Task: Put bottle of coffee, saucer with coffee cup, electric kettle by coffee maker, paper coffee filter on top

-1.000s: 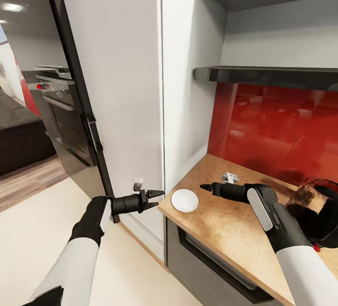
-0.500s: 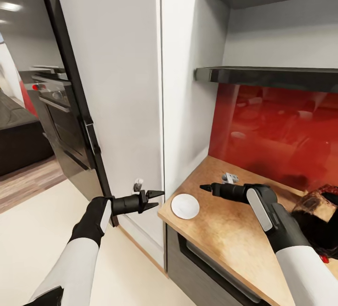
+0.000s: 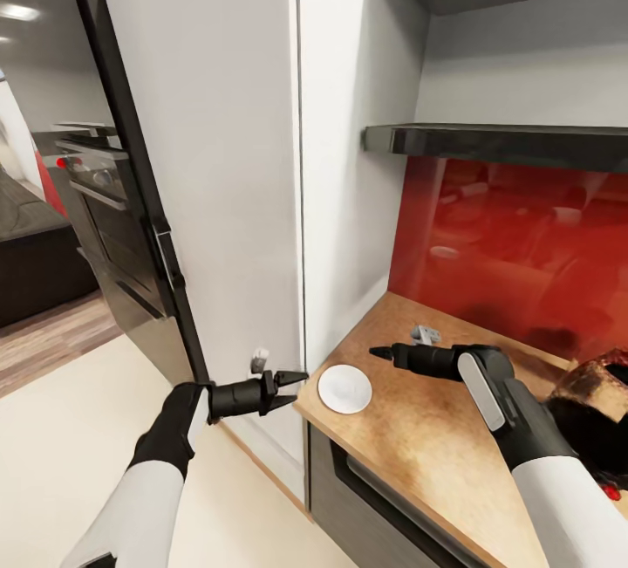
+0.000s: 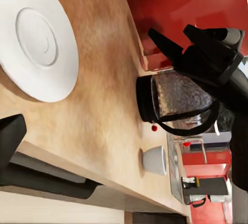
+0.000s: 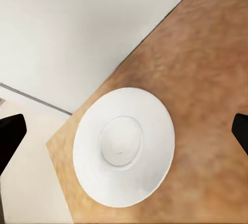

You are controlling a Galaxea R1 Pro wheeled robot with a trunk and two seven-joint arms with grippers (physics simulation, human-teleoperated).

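- Small flat round white saucer (image 3: pixel 344 388) lies on the light wood-grain countertop (image 3: pixel 436 428), near its corner beside the tall white cabinet (image 3: pixel 262 158).
- Right gripper (image 3: pixel 380 350) hovers just beside the saucer, above the countertop; fingers spread, holding nothing.
- Left gripper (image 3: pixel 292 380) sits off the counter edge, fingers spread, empty.
- Dark glass electric kettle (image 4: pixel 181 102) and small white coffee cup (image 4: pixel 155 160) stand further along the countertop.
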